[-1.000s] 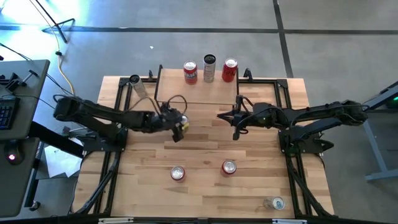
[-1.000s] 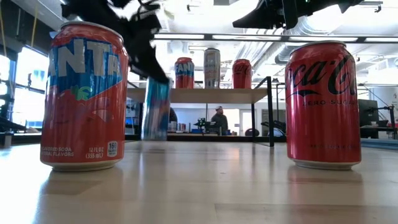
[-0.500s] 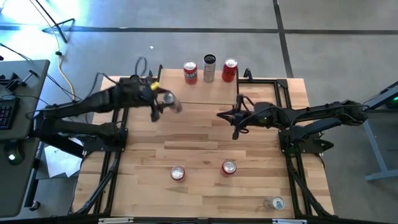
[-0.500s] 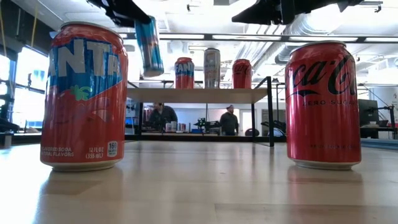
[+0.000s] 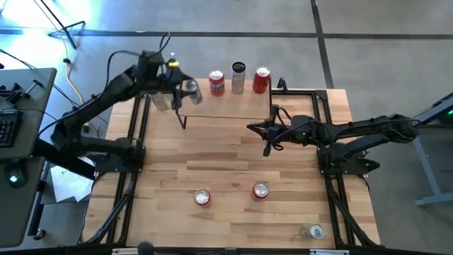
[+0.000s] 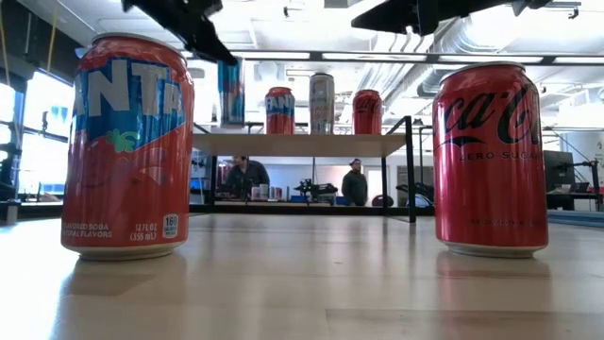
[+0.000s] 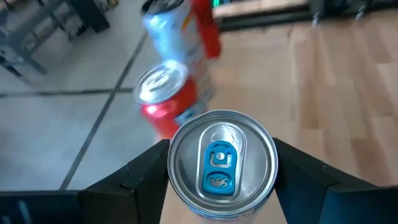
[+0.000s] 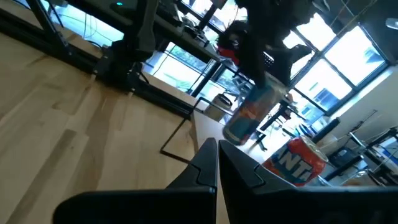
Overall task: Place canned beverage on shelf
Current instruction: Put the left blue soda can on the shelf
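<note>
My left gripper (image 5: 185, 91) is shut on a blue can with a silver top (image 7: 222, 163) at the left end of the shelf (image 5: 226, 105), a light wooden rack on black wire legs. In the low view the can (image 6: 231, 93) stands upright just above the shelf top (image 6: 302, 144). Three cans (image 5: 238, 76) stand in a row along the shelf's far edge. My right gripper (image 5: 267, 139) is shut and empty above the table, near the shelf's right end. My left gripper pinches the blue can between its two fingers, one on each side of the can's wall (image 7: 171, 168) just below the rim. The fingers come slanting down from the table's left side (image 6: 212, 42). The can is upright; whether its bottom touches the shelf I cannot tell.
A red Fanta can (image 5: 202, 197) and a red Coca-Cola can (image 5: 260, 190) stand on the table's near half. A silver can (image 5: 315, 231) stands at the near right corner. Another can (image 5: 161, 101) shows under my left arm at the far left. People stand in the room behind.
My left gripper has risen and gone toward the table's far edge and to the left with the blue can. The can was lifted clear of the table, tipped on the way, and now stands upright at the shelf's left end.
</note>
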{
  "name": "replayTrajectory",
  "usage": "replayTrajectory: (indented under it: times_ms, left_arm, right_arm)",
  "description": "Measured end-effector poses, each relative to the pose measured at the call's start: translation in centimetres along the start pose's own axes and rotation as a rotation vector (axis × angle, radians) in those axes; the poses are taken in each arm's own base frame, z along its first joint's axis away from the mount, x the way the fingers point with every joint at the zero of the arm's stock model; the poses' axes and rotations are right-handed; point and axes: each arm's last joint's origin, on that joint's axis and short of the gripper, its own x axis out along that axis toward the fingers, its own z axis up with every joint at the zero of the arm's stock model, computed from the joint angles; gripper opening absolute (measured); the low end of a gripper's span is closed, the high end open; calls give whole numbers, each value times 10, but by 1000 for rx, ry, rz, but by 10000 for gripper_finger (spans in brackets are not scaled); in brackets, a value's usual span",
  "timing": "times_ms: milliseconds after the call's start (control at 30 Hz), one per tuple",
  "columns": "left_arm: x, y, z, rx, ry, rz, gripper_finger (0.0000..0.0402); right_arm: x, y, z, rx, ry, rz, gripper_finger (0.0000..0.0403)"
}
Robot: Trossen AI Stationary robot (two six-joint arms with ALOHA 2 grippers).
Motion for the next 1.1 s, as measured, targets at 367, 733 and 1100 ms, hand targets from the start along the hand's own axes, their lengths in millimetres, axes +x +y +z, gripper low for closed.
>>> replayTrajectory:
  times_ms: [367,733,1100]
  left_arm:
    - [29,57,-14,-37,53,-37,223]
    - [33,67,-23,-52,54,-50,244]
    - [34,68,-23,-65,50,-37,283]
  right_arm:
    - [0,-1,1,-29,5,-30,0]
    - [0,-2,1,-31,4,-31,0]
    - [0,-2,1,-29,-1,-35,0]
